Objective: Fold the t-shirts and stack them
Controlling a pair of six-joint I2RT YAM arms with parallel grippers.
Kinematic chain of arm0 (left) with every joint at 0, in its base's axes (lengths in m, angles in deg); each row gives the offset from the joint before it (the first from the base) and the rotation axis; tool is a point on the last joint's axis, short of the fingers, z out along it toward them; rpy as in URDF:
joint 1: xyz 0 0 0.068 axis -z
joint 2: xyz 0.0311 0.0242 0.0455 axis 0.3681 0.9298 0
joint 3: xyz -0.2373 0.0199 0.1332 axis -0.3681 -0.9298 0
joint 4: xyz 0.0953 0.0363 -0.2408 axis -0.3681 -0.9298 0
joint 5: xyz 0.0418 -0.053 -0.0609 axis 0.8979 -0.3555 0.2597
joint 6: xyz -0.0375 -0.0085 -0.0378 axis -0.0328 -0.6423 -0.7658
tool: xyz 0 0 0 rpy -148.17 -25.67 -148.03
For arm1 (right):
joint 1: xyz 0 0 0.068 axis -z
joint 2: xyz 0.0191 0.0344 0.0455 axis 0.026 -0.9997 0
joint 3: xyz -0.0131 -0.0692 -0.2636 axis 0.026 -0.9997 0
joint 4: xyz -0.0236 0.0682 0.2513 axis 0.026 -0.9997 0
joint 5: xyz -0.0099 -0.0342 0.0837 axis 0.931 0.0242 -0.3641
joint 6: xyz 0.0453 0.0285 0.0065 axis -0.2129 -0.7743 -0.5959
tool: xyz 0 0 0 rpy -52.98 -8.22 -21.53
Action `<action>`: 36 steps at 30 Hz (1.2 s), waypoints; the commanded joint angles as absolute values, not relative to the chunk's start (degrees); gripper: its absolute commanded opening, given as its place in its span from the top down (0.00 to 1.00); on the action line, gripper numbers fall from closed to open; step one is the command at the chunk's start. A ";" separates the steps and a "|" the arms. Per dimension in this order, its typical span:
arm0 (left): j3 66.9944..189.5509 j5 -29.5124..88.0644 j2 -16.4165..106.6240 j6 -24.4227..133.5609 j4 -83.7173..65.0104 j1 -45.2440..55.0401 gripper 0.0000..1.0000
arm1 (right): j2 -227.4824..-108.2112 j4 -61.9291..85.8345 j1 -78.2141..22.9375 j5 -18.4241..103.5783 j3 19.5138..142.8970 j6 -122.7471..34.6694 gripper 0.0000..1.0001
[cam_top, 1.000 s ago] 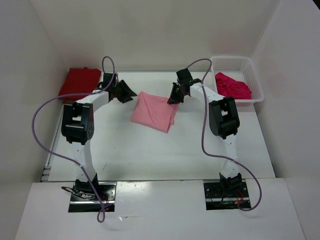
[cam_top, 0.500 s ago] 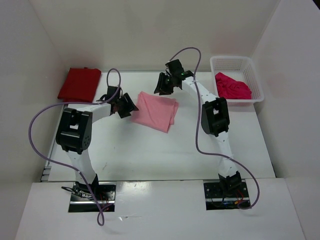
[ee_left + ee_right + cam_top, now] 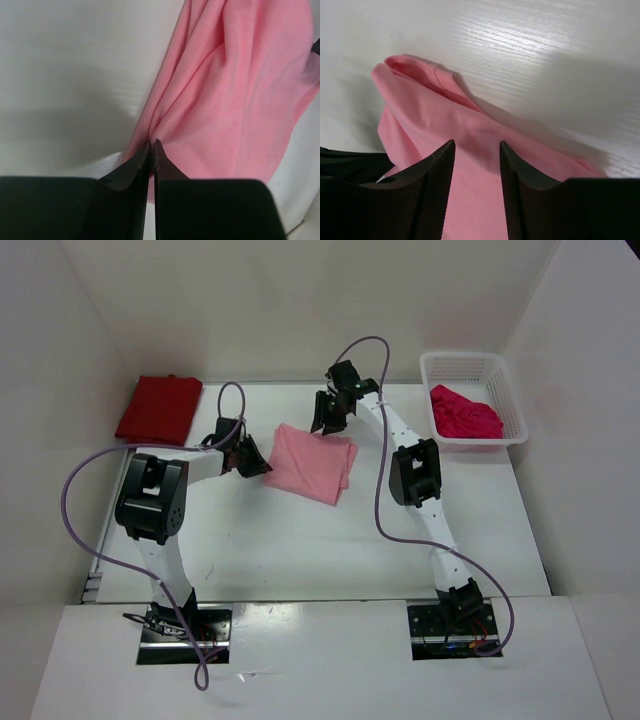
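A folded light pink t-shirt (image 3: pixel 310 462) lies mid-table. My left gripper (image 3: pixel 258 462) is at its left edge. In the left wrist view the gripper (image 3: pixel 152 141) is shut, and pink cloth (image 3: pixel 235 100) bunches into creases at its tips. My right gripper (image 3: pixel 325 425) hovers over the shirt's back edge. The right wrist view shows this gripper (image 3: pixel 476 145) open, with pink cloth (image 3: pixel 435 115) under it and nothing between the fingers. A folded dark red t-shirt (image 3: pixel 158 408) rests at the back left. A crumpled crimson-pink t-shirt (image 3: pixel 464 415) sits in the basket.
A white mesh basket (image 3: pixel 470 365) stands at the back right corner. White walls close in the table on the left, back and right. Purple cables loop over both arms.
My left gripper has moved toward the front by the pink shirt's left edge and shut. My right gripper has moved left along the back edge and opened wider.
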State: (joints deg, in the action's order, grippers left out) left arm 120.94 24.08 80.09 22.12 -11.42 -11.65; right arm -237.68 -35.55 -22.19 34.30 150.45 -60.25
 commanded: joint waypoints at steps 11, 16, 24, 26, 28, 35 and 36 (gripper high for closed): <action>110.87 21.01 71.92 19.57 -10.58 -11.67 0.98 | -241.09 -38.34 -21.02 34.40 155.60 -58.93 1.00; 107.08 21.01 68.57 18.42 -10.58 -11.67 0.98 | -241.10 -39.40 -19.34 37.12 154.90 -59.55 1.00; 105.15 21.01 65.94 18.42 -9.96 -11.67 0.95 | -234.70 -38.87 -18.11 35.45 149.82 -60.08 0.79; 105.67 20.40 66.46 18.42 -9.96 -11.67 0.95 | -230.66 -36.07 -18.11 35.97 143.87 -60.08 0.63; 105.67 20.40 66.47 18.42 -9.44 -11.67 0.95 | -227.24 -32.56 -18.11 35.37 139.19 -60.77 0.55; 106.29 19.34 67.61 18.42 -9.44 -11.67 0.95 | -221.51 -25.96 -18.11 32.73 124.76 -62.45 0.55; 106.81 19.34 67.61 18.42 -9.44 -11.67 0.95 | -220.81 -25.17 -18.11 33.60 123.97 -63.06 0.54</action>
State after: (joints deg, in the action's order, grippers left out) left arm 105.47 20.83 67.91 19.17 -10.57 -11.67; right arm -226.33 -31.05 -17.71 34.01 126.47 -61.85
